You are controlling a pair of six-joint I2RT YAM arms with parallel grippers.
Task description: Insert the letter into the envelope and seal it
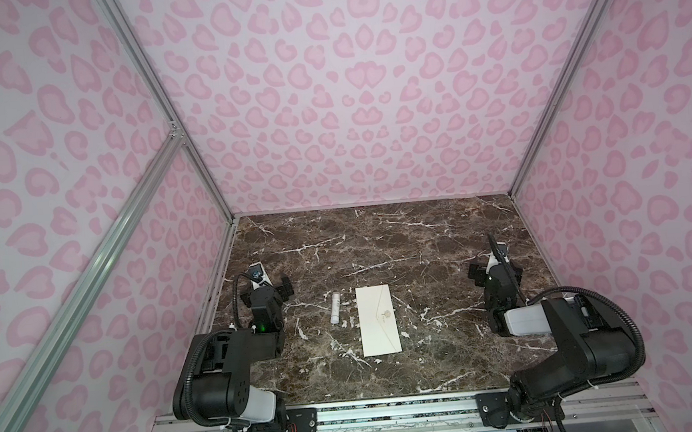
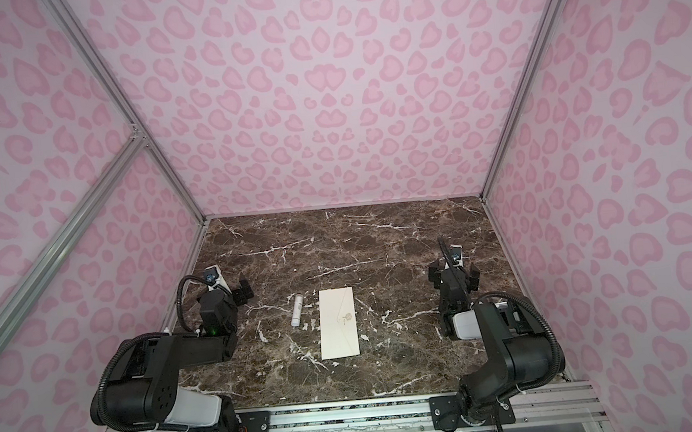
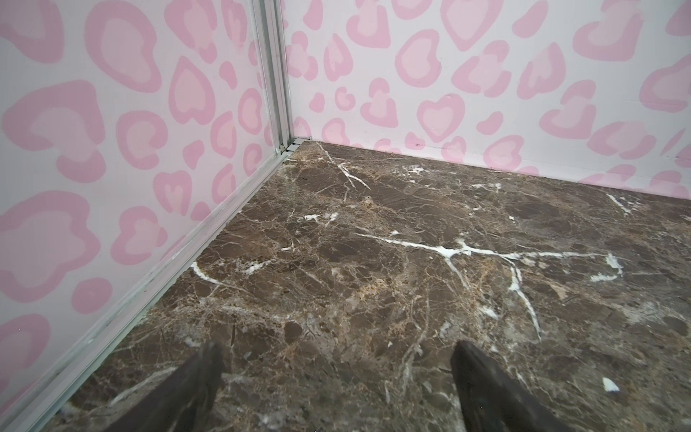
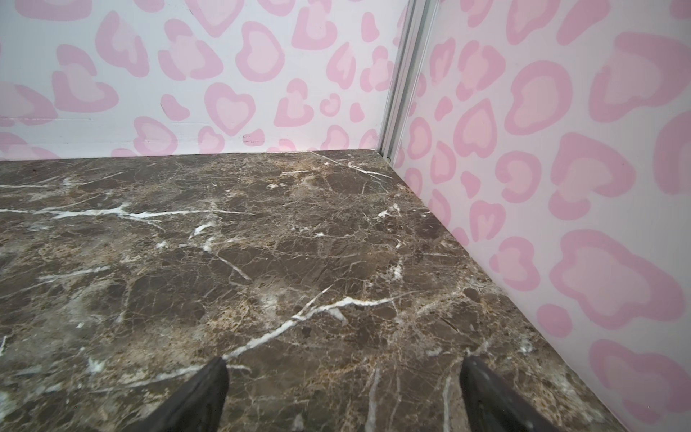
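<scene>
The cream envelope [image 1: 378,320] [image 2: 338,324] lies flat in the middle of the marble table, long side running front to back, flap folded down, with a tiny gold emblem on it. The letter is hidden or out of view in every view. My left gripper [image 1: 272,284] [image 2: 232,289] [image 3: 336,346] hovers well left of the envelope, open, with only bare marble between its fingers. My right gripper [image 1: 495,271] [image 2: 453,276] [image 4: 344,360] stands well right of the envelope, also open and empty. Both point toward the back wall.
A small white cylindrical stick [image 1: 335,307] [image 2: 296,310] lies just left of the envelope, apart from it. Pink heart-patterned walls [image 1: 348,100] close the brown marble table [image 1: 379,244] on three sides. An aluminium rail [image 1: 391,410] carrying both arm bases runs along the front.
</scene>
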